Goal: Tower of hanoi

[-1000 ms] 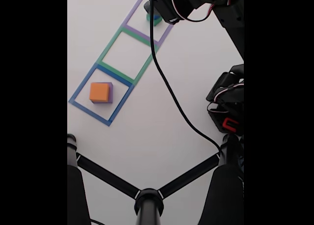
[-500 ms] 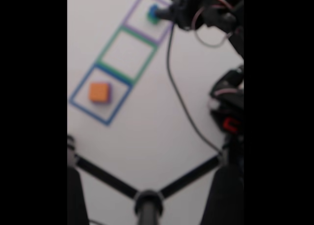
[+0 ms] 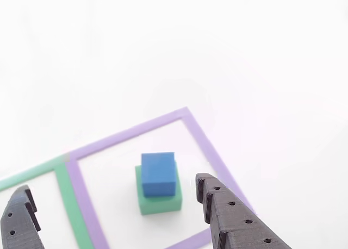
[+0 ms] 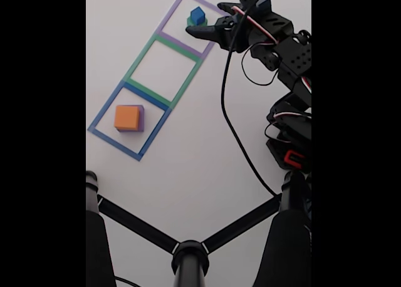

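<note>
The small blue cube sits on top of the green block inside the purple taped outline. My gripper is open and empty, with one dark finger right of the stack and the other far to its left. In the fixed view the blue cube on the green block stands at the top, and the gripper hangs just right of it. The orange block rests on the purple block inside the blue taped outline.
The green taped outline between the two stacks holds nothing. The arm's base and a black cable occupy the right side. Black stand legs cross the bottom of the fixed view.
The gripper, which covered the blue and green stack a second ago, has drawn back to the right and stands open. The stack stays in place, now uncovered. The orange and purple stack has not moved.
</note>
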Action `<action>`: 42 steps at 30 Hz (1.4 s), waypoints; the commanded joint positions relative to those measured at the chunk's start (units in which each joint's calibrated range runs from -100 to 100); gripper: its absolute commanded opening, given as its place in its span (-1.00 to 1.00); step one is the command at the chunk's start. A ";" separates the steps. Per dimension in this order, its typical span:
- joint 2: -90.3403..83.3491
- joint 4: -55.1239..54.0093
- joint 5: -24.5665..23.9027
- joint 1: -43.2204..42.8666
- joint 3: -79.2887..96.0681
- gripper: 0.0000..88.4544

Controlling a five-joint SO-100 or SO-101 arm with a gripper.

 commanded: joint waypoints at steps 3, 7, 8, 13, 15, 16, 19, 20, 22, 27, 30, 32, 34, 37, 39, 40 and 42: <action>5.68 -16.22 0.39 2.34 5.07 -0.13; 11.61 -25.85 0.39 3.02 8.52 -0.12; 13.29 -28.36 0.39 3.10 9.07 -0.12; 22.43 -39.05 0.39 3.02 9.34 -0.11; 25.39 -41.48 0.39 2.95 8.71 -0.11; 27.07 -42.69 0.39 2.80 8.25 -0.11; 31.72 -46.33 0.39 2.72 7.07 -0.12; 33.65 -47.71 0.39 2.72 6.34 -0.12; 37.73 -50.38 0.39 2.64 4.53 -0.12; 46.55 -55.40 0.39 2.80 -0.56 -0.14; 50.15 -56.94 0.39 3.02 -2.56 -0.16; 51.75 -57.66 0.39 2.87 -3.11 -0.16; 52.88 -58.15 0.39 2.49 -3.65 -0.16; 54.48 -58.55 0.39 1.96 -4.56 -0.16; 55.28 -58.64 0.39 1.65 -5.01 -0.16; 55.60 -58.80 0.39 1.58 -5.20 -0.16; 56.64 -59.69 0.39 1.04 -5.47 -0.16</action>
